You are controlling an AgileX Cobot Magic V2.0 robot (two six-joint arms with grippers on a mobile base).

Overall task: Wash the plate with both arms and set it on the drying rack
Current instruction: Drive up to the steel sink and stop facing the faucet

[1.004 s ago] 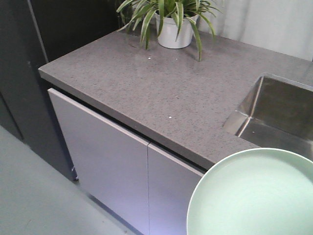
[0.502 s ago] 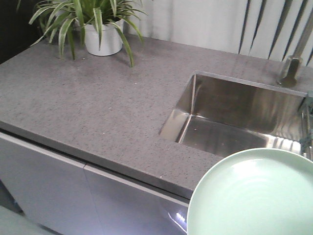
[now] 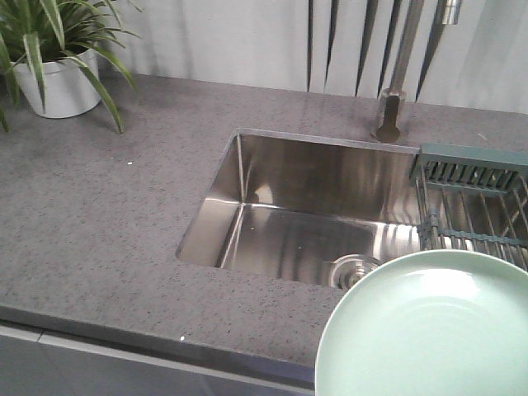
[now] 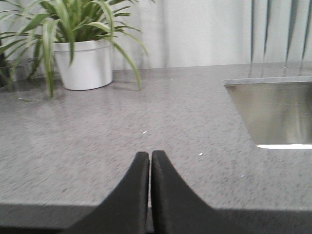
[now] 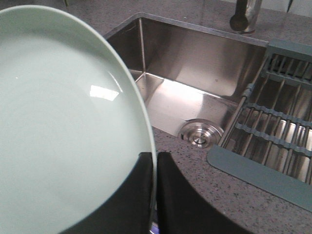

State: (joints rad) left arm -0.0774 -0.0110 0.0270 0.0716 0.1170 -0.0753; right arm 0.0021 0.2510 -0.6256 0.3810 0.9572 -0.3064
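The pale mint-green plate [image 3: 425, 330] fills the lower right of the front view, held up in front of the counter. In the right wrist view the plate [image 5: 63, 122] covers the left half, and my right gripper [image 5: 155, 161] is shut on its rim, one black finger on each side. The drying rack [image 3: 472, 202] of steel bars with a grey-green end piece lies across the right end of the sink; it shows again as the rack [image 5: 273, 131] in the right wrist view. My left gripper [image 4: 149, 158] is shut on nothing above the grey countertop.
A steel sink [image 3: 313, 206] with a round drain [image 5: 200, 132] is set in the grey speckled counter [image 3: 107, 231]. The tap [image 3: 396, 74] rises behind the sink. A potted plant in a white pot [image 3: 54, 78] stands far left, also seen as the pot [image 4: 83, 63].
The view has swung right along the counter: the plant slid to the far left, and more of the sink, the tap and the drying rack came into sight. The plate keeps its place in the frame.
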